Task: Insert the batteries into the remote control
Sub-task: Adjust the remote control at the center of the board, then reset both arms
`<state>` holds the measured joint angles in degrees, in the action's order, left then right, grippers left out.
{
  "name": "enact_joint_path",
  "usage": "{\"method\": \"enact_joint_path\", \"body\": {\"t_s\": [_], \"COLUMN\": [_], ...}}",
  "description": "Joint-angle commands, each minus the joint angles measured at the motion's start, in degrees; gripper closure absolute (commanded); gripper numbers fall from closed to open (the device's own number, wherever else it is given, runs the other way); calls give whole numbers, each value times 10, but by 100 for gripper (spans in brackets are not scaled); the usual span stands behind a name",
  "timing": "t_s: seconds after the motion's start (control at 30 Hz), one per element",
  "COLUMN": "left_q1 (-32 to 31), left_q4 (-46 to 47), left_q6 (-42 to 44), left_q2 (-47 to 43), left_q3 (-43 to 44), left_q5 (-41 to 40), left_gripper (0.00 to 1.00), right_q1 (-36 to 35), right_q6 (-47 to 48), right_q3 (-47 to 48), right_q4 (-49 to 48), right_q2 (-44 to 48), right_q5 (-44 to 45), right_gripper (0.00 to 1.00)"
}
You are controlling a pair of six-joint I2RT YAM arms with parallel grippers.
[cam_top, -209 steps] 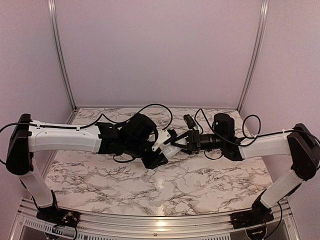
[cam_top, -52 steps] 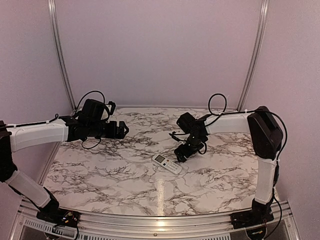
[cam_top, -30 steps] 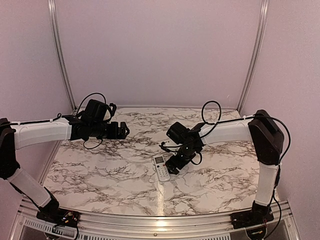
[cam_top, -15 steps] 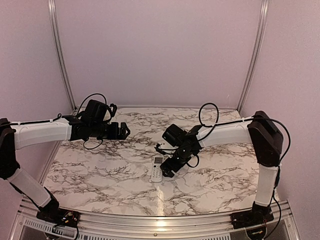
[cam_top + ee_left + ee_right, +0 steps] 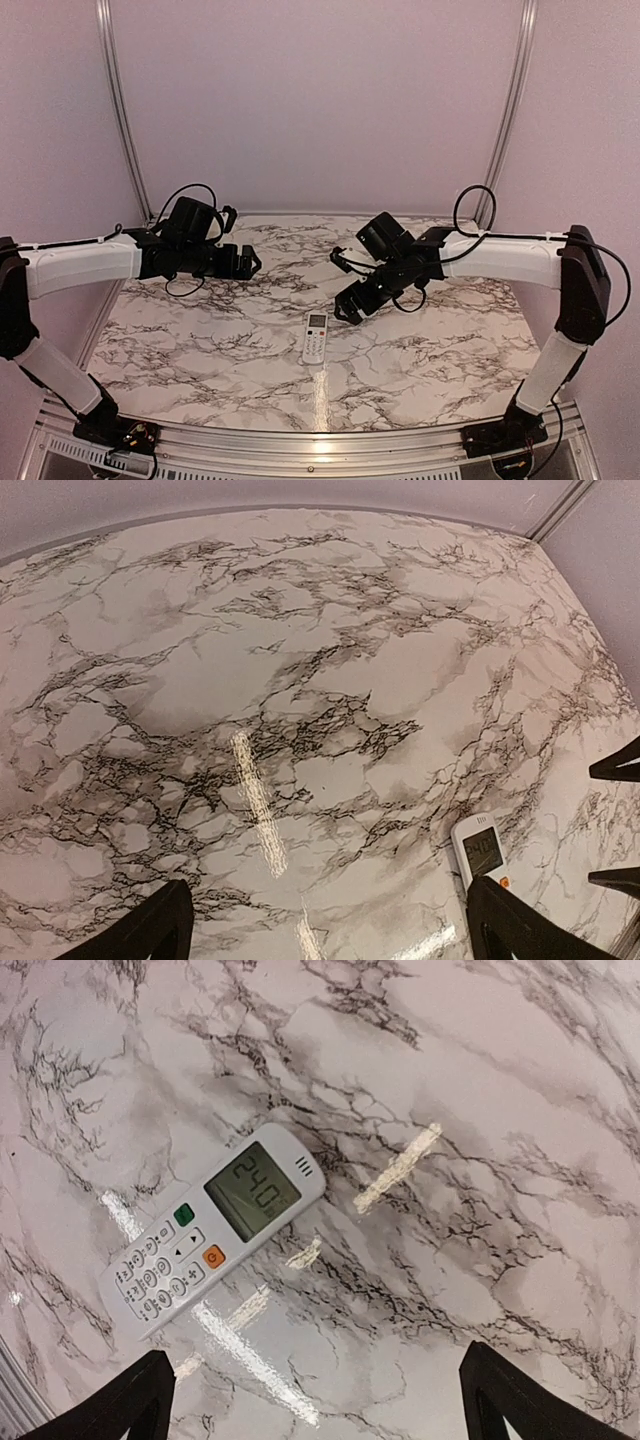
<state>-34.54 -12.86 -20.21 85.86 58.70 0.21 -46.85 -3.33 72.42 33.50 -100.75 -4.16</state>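
on the worktop [image 5: 200,340]: remote control [image 5: 315,338], screen lit (batteries likely in), released; right hand [image 5: 350,303] withdrawn, open; left hand [image 5: 245,262] open.

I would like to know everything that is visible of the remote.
The remote is a slim white plastic bar with rounded corners. Its grey screen shows the digits 240; below it sit a green button, an orange one and rows of small white keys. It lies flat, face up, on the marble table, screen end toward the far side. Nothing touches it.
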Motion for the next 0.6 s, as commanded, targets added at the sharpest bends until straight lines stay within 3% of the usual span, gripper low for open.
{"method": "enact_joint_path", "body": {"t_s": [0.0, 0.07, 0.3, 0.57], "left_q1": [-14, -39, -159, -215], "left_q4": [-45, -63, -46, -7], "left_q6": [19, 25, -6, -37], "left_q2": [3, 13, 44, 91], "left_q3": [-18, -30, -105, -107], "left_q5": [4, -34, -56, -53], "left_gripper": [1, 1, 1, 1], "right_q1": [37, 45, 49, 51], "right_q6": [-16, -17, -26, -38], "right_q3": [-35, -54, -116, -149], "right_q4": [-45, -53, -88, -117], "right_q2": [54, 65, 75, 97], "right_q5": [-11, -7, 0, -4], "right_gripper": [1, 1, 1, 1]}}
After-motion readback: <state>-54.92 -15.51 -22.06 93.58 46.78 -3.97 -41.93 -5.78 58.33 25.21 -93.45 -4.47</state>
